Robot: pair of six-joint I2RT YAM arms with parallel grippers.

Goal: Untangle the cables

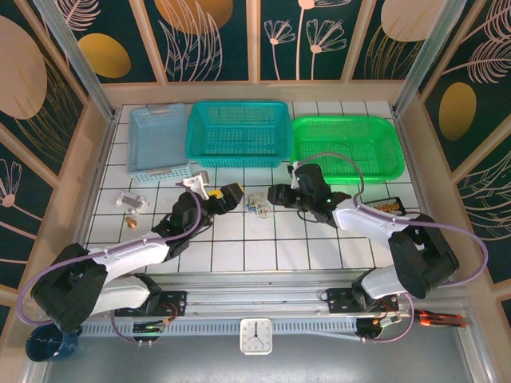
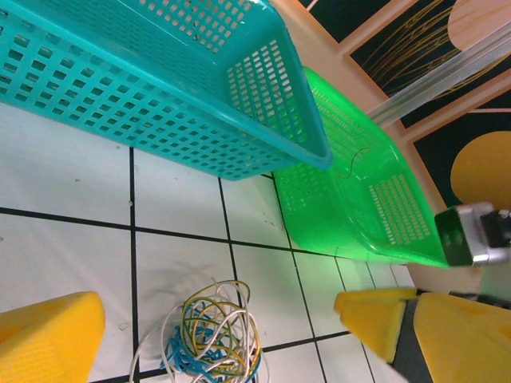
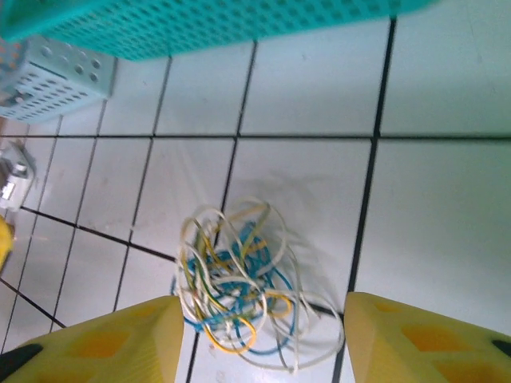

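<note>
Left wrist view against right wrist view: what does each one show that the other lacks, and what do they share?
Left wrist: the green basket next to the teal basket. Right wrist: a corner of the pale blue basket at upper left. Shared: the cables knotted on the white tiled table, the teal basket, and open yellow fingers flanking the knot, the left gripper in one, the right gripper in the other.

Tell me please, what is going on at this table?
A two-armed robot is working on a small knot of cables that lies on the tiled table. The left tool and the right tool face the knot from either side, and both are open. Neither grips the cables yet.
</note>
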